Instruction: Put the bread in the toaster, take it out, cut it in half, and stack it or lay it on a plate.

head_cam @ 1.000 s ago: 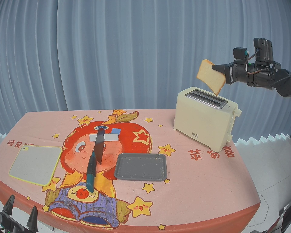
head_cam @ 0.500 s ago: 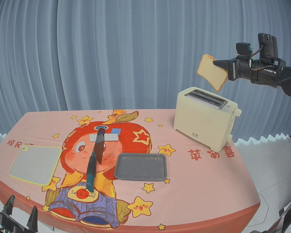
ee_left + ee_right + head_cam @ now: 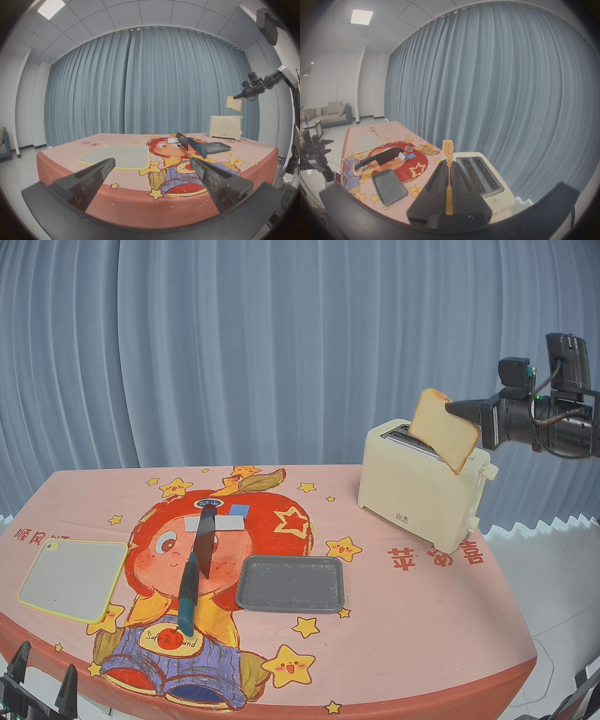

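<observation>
Above toaster (image 3: pixel 420 493), clear of it: bread (image 3: pixel 444 435), tilted, hung edge-down, likely just taken out of slot. Pinched at upper edge by right gripper (image 3: pixel 455 409), fingers closed tight on bread. Left gripper (image 3: pixel 151 176) low by table (image 3: pixel 406 627) edge, fingers wide apart, empty. Slots partly hidden behind bread.
</observation>
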Robot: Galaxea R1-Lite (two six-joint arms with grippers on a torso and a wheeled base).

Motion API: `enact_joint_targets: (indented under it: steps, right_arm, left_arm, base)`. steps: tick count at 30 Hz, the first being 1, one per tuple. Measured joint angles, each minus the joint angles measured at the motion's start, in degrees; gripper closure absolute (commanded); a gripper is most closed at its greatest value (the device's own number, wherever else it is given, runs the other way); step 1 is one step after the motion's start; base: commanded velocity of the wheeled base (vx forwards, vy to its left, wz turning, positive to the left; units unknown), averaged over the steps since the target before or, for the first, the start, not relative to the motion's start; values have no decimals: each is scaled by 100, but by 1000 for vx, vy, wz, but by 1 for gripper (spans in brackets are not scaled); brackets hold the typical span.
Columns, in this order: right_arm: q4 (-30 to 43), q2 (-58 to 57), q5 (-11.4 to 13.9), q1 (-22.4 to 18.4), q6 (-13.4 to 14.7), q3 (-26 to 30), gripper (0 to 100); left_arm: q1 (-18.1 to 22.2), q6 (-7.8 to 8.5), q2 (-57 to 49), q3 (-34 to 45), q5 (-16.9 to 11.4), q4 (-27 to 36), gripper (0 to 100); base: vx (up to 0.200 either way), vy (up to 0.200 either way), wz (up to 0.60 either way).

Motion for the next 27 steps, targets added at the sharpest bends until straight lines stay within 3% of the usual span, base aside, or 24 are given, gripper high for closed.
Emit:
enact_joint_targets:
  steps: [4, 12, 17, 27]
  right_arm:
    - [-68, -469, -123, 171, 174, 653, 100]
    - [-1084, -1247, -441, 501, 1241, 1757, 100]
    - [-2422, -1488, -512, 568, 1769, 2559, 100]
    - [-5237, -1630, -534, 686, 2153, 4659, 100]
  left_arm:
    - [0, -2, 0, 0, 0, 0, 0]
    - [0, -2, 0, 0, 0, 0, 0]
    - [0, 0, 0, 0, 2, 0, 0]
    - [0, 0, 0, 0, 2, 0, 0]
  base:
    - [0, 0, 0]
    - [0, 0, 0]
    - [0, 0, 0]
    - [0, 0, 0]
